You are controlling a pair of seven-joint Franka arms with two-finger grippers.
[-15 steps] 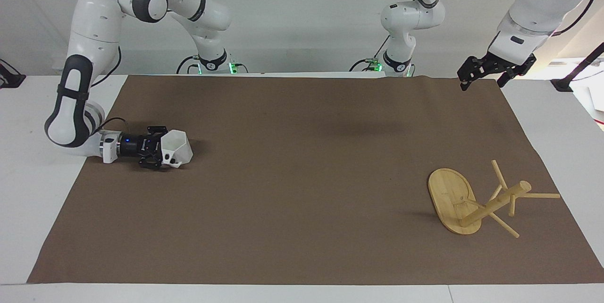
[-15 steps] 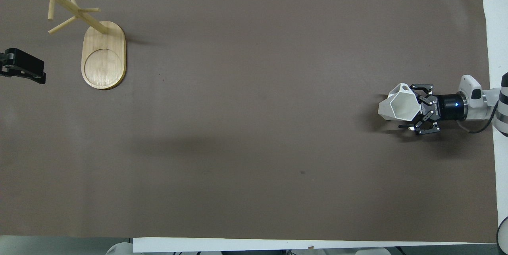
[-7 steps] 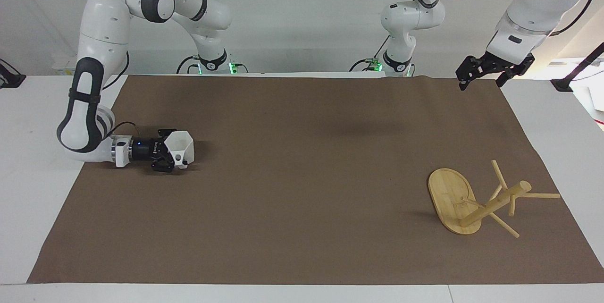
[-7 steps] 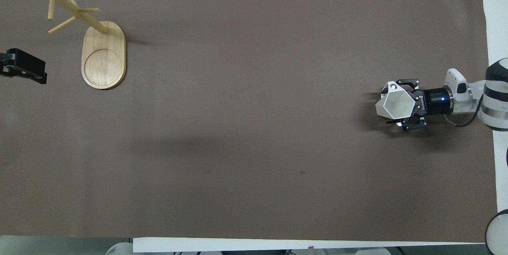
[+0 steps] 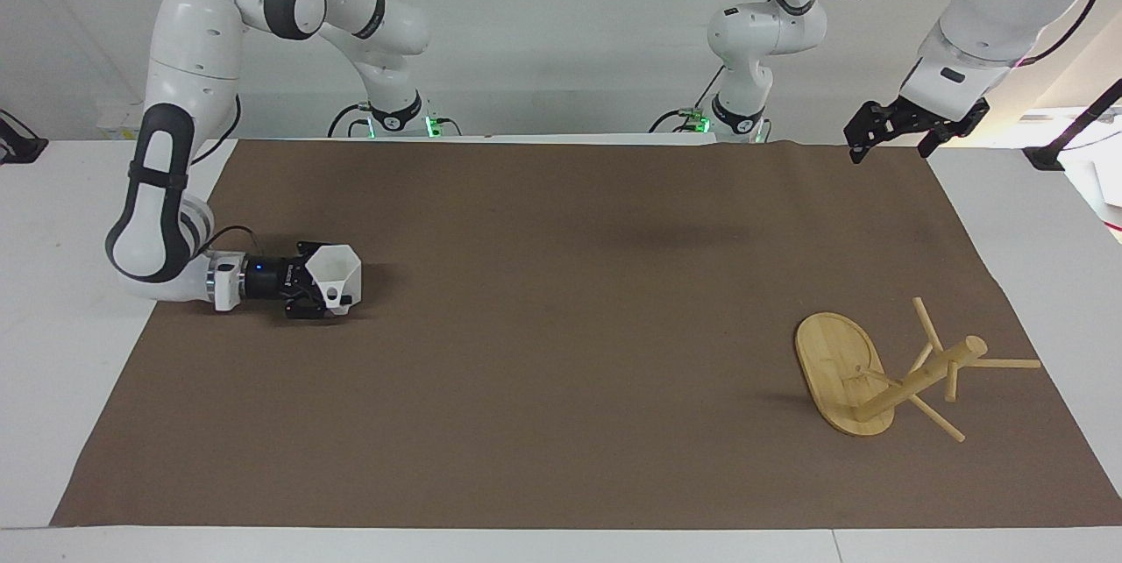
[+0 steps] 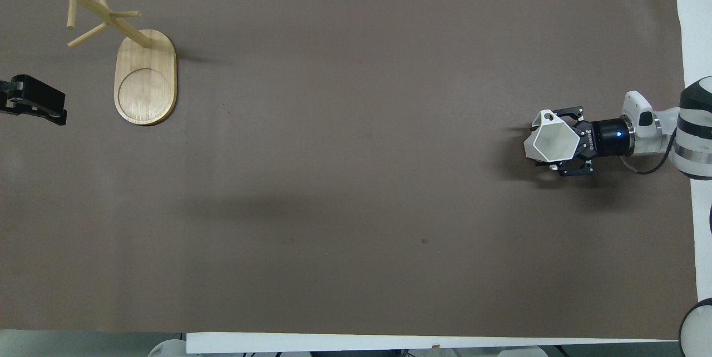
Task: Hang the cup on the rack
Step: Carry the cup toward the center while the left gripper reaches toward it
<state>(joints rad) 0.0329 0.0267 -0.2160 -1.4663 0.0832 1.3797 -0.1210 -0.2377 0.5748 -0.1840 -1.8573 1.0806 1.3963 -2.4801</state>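
Gripping the cup | right gripper closing its fingers on it, low over the right arm's end | rack standing well apart toward the left arm's end | left gripper waiting nearer the rack, fingers unreadable

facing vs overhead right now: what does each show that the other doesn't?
Facing only: the right arm from base to wrist, and the whole left claw hanging over the brown mat at the left arm's end.

Overhead only: straight down into the cup through its polygonal rim, and the ring on the rack's base.

Both: right claw shut on the cup at its end of the mat, and the rack standing at the left arm's end.
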